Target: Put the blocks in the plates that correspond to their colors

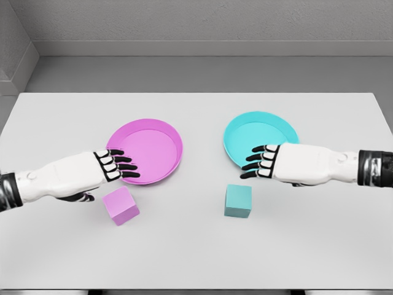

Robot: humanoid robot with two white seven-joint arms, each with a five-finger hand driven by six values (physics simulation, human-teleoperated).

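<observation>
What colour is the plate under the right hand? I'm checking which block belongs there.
Cyan plate, matching the cyan block; head view shows it.

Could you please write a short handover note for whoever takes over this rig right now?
Left hand: open, holding nothing, fingers over the near-left rim of the round pink plate.
Right hand: open, holding nothing, fingers over the near rim of the round cyan plate.
Pink cube block: on the white table, in front of the pink plate.
Cyan cube block: on the table, in front of the cyan plate.
Done: nothing, both plates hold no block.
Left: each block into its matching plate.
</observation>
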